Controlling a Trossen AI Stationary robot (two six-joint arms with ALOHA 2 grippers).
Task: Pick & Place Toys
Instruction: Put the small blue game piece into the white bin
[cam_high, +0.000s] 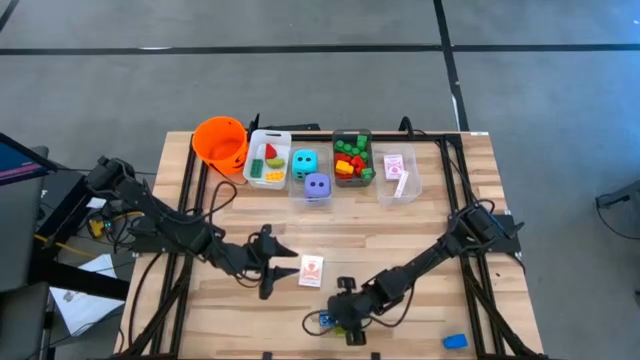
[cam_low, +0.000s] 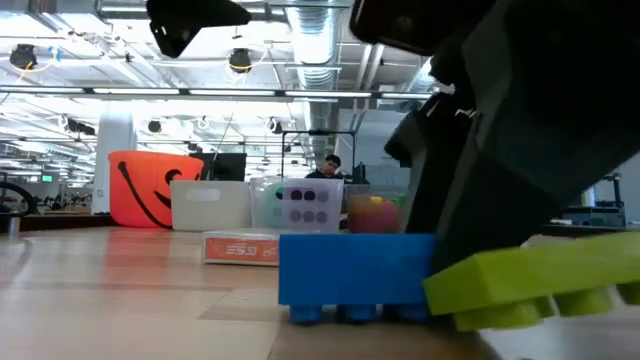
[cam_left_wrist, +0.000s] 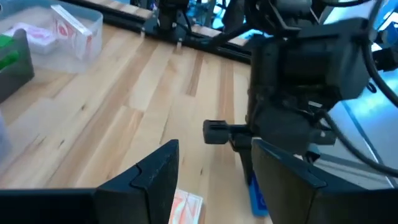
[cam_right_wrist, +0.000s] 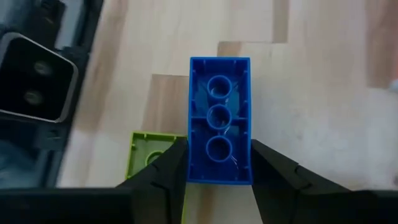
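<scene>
The right gripper (cam_right_wrist: 212, 163) is down at the table's near edge and it is grasping a blue brick (cam_right_wrist: 219, 118), which lies upside down between the two fingers (cam_right_wrist: 168, 168), its hollow underside facing the wrist camera. In the low view the blue brick (cam_low: 355, 270) rests on the wood with its studs down. A green brick (cam_right_wrist: 155, 149) sits just beside one finger, touching or nearly touching the blue one; from the low view the green brick (cam_low: 540, 285) looks tilted, perhaps leaning on the gripper, but this I cannot say surely.

The left gripper (cam_high: 268, 262) hovers with its fingers apart and nothing between them, and a playing card (cam_high: 311, 270) lies just in front of them.

The risk I see is at the lift. The finger next to the green brick may drag or flip it when the arm rises, and it could slide off the near edge. Also the grip is only on the brick's end, so the blue brick may swing or slip out on the way to the clear bins (cam_high: 268, 158) far ahead of the claw
</scene>
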